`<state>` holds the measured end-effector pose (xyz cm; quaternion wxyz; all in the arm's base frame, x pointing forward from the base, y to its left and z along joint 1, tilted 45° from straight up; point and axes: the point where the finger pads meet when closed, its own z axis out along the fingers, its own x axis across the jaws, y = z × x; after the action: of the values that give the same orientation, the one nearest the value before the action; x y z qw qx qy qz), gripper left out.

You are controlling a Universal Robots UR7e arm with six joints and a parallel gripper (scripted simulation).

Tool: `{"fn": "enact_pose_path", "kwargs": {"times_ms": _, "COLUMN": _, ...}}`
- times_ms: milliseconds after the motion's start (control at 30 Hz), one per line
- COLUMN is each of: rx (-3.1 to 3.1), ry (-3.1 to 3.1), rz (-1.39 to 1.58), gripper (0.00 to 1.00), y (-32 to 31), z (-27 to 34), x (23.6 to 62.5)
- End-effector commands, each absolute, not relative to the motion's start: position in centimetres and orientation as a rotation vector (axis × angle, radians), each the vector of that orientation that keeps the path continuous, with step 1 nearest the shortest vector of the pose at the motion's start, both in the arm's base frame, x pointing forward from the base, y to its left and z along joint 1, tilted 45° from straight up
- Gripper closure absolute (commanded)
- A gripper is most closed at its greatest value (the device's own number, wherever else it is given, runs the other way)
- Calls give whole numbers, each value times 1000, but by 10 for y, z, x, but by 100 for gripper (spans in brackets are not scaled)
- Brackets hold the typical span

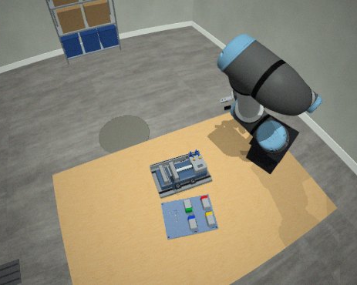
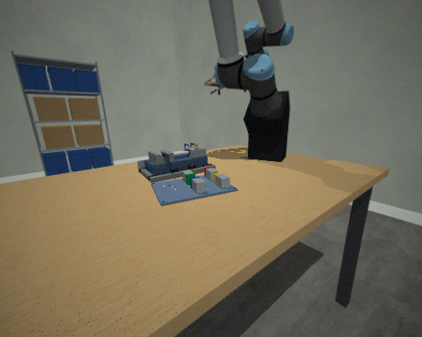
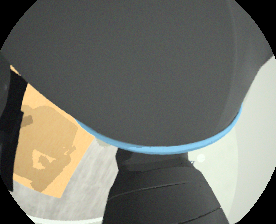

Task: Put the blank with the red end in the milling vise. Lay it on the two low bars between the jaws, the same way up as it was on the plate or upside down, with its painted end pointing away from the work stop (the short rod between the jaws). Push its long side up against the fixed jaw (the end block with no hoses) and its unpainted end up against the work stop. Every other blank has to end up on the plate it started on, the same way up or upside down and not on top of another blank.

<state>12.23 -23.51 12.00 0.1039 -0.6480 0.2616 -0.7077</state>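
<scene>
At the left the milling vise [image 1: 189, 178] [image 2: 183, 164] waits, its fixed jaw [image 1: 163, 174] [image 2: 155, 158] at the far end from the hoses; I can't make out the work stop from here. Beside it, on the plate [image 1: 172, 229] [image 2: 170, 196], the green-ended blank [image 1: 187, 204] [image 2: 189, 178] comes first, then the red-ended blank [image 1: 206, 202] [image 2: 211, 174], red towards the vise. I'd straddle its long sides squarely, lowering straight so no neighbour gets nudged. Further right, the gripper [image 1: 227, 104] [image 2: 211, 87] hangs high, released and empty.

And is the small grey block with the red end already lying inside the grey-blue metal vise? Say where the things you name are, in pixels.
No, the red-ended block [image 1: 206, 202] [image 2: 211, 174] is on the blue plate [image 1: 175, 231] [image 2: 169, 198].
</scene>
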Motion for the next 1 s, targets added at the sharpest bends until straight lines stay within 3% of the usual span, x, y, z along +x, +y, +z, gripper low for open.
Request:
{"fn": "enact_pose_path", "kwargs": {"times_ms": 0, "rx": -1828, "ry": 1051, "rz": -1938, "gripper": 0, "y": -208, "z": 140, "x": 137}}
{"fn": "enact_pose_path", "kwargs": {"times_ms": 400, "rx": -1828, "ry": 1051, "rz": -1938, "gripper": 0, "y": -208, "z": 140, "x": 137}}
{"fn": "enact_pose_path", "kwargs": {"times_ms": 433, "rx": -1869, "ry": 799, "rz": -2131, "gripper": 0, "y": -230, "z": 125, "x": 122}}
{"fn": "enact_pose_path", "kwargs": {"times_ms": 567, "rx": -1685, "ry": 906, "rz": -2297, "gripper": 0, "y": -210, "z": 147, "x": 122}}
{"fn": "enact_pose_path", "kwargs": {"times_ms": 967, "rx": -1685, "ry": 906, "rz": -2297, "gripper": 0, "y": -210, "z": 147, "x": 122}}
